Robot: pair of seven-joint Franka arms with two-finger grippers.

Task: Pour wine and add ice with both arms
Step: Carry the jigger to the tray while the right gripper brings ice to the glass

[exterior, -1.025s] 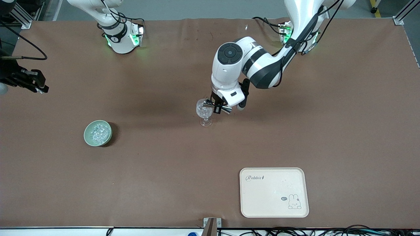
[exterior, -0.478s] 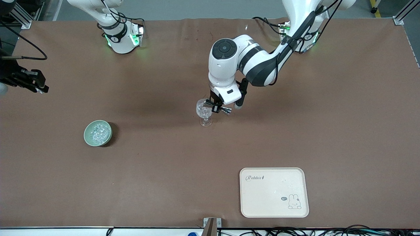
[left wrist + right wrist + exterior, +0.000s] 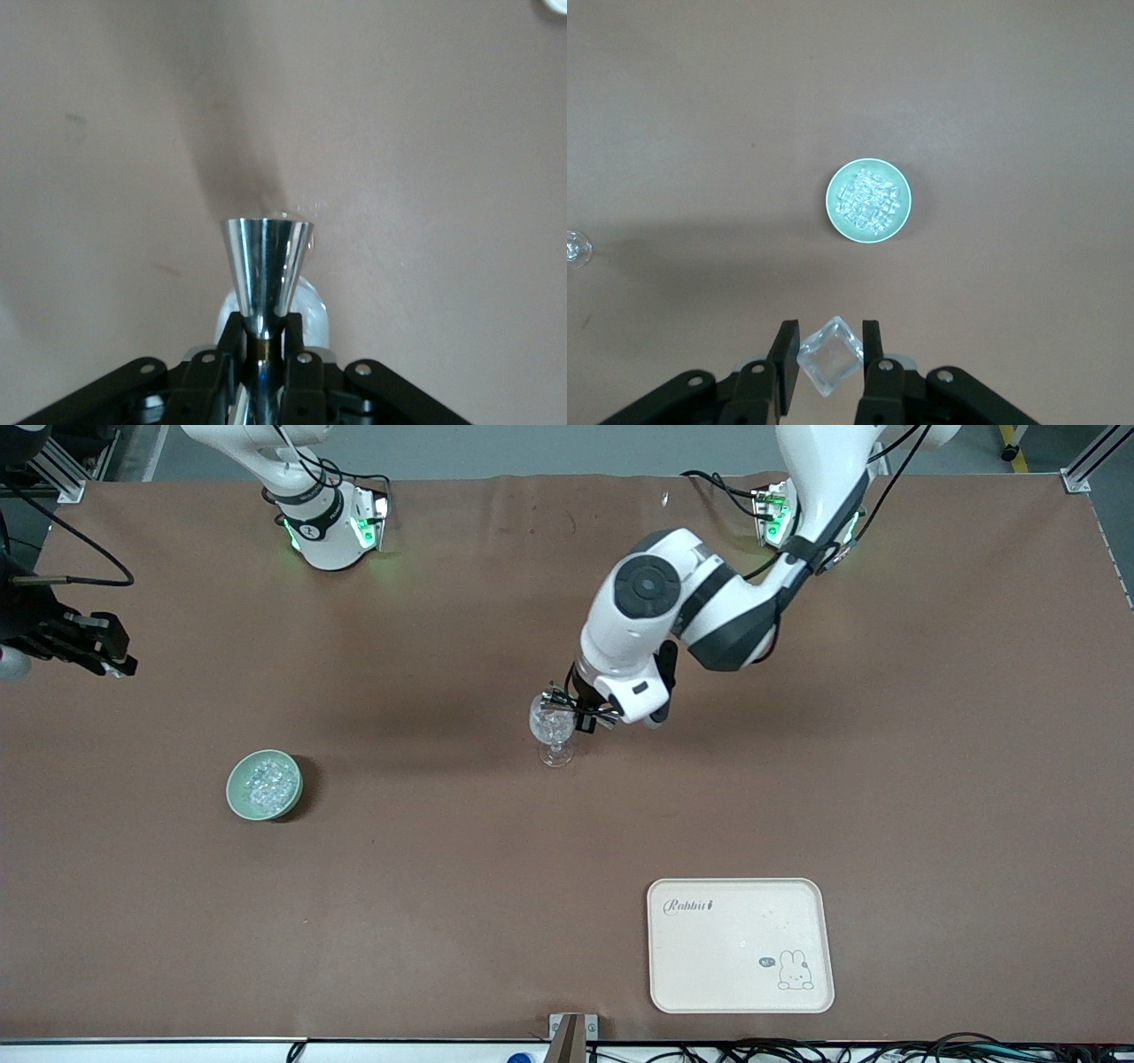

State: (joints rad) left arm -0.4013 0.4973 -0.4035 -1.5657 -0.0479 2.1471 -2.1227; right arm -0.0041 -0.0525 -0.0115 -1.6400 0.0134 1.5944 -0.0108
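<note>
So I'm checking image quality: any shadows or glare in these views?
Front view: soft shadows on the table under the arms. Left wrist view: bright highlights on the jigger, dark shadow past it. Right wrist view: faint shadow band; the cube glints, and so does the ice.

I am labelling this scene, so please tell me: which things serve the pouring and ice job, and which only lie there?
Job:
- wine glass
- steel jigger, shut in the left claw over the glass
- ice cube, held in the right claw
- green bowl of ice

Lying about:
- rabbit tray
</note>
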